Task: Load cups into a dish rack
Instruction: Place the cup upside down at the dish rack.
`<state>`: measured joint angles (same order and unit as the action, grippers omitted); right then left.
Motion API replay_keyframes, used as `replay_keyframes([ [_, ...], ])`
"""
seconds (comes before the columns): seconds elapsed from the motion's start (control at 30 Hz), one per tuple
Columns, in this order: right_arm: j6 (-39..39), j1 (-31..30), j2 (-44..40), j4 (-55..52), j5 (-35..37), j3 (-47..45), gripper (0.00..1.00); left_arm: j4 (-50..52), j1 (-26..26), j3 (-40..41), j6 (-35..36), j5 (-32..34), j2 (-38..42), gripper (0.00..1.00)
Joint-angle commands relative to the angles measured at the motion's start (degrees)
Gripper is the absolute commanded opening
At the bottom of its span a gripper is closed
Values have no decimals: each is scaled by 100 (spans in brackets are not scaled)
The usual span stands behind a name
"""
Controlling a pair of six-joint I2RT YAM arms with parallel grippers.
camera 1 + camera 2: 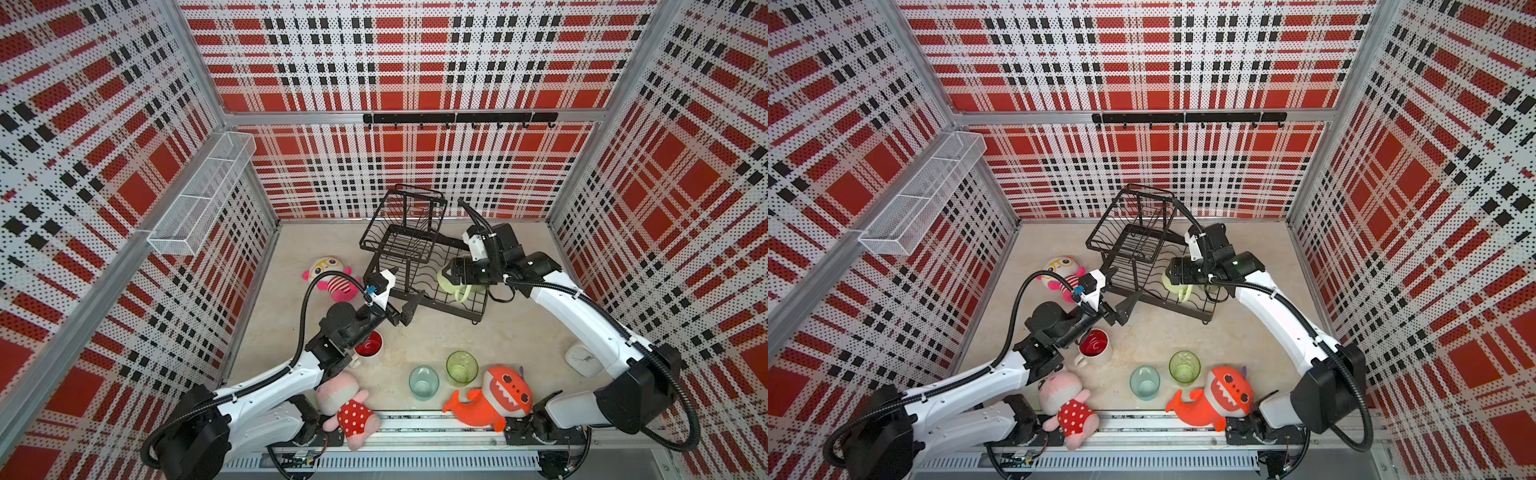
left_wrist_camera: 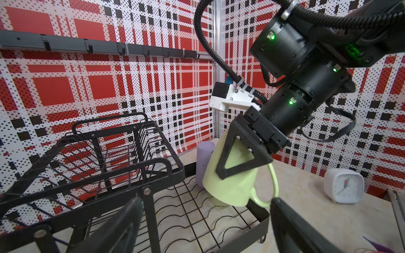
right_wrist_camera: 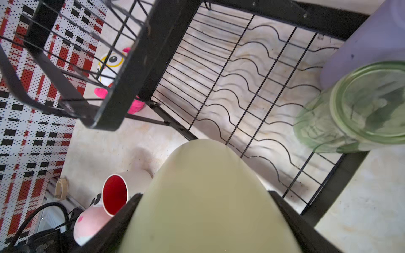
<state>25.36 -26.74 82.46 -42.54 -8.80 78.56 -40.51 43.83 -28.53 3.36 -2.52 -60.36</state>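
- The rack [image 2: 150, 210] has its wavy base under our right fingers [image 2: 243, 127], its near corner just ahead of our left fingers [image 2: 122, 223].
- Our right arm [image 1: 565, 303] stretches forward, wrist bent down; the right gripper [image 1: 446, 277], spread wide, clamps the mug [image 2: 232, 186].
- Our left arm [image 1: 266, 386] is held high near the rack; the left gripper [image 2: 205, 199] gapes, empty.
- The mug hangs tilted, bottom up, between the right fingers; whether its rim touches the wires we cannot tell.
- A tumbler [image 2: 205, 162] and tall glass [image 3: 359, 105] stand in the base just beyond those fingers.
- A red mug [image 1: 369, 347], teal glass [image 1: 424, 382] and short glass [image 1: 461, 368] sit on the table [image 1: 436, 336] behind both grippers.
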Motion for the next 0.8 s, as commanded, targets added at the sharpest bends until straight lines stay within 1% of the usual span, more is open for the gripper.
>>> replay_keyframes([
  [0.0,-22,2,271,187,587,531,70,35,20,67,78,63,69,93],
  [0.13,-126,2,789,109,816,1114,71,61,33,98,52,49,116,93],
  [0.3,-318,92,1396,-96,1300,1745,72,92,37,179,71,135,232,93],
  [0.57,-374,420,2030,-18,1146,2223,72,157,37,239,159,218,332,93],
  [0.77,-450,633,2466,-40,1185,2596,71,280,24,181,282,269,349,93],
])
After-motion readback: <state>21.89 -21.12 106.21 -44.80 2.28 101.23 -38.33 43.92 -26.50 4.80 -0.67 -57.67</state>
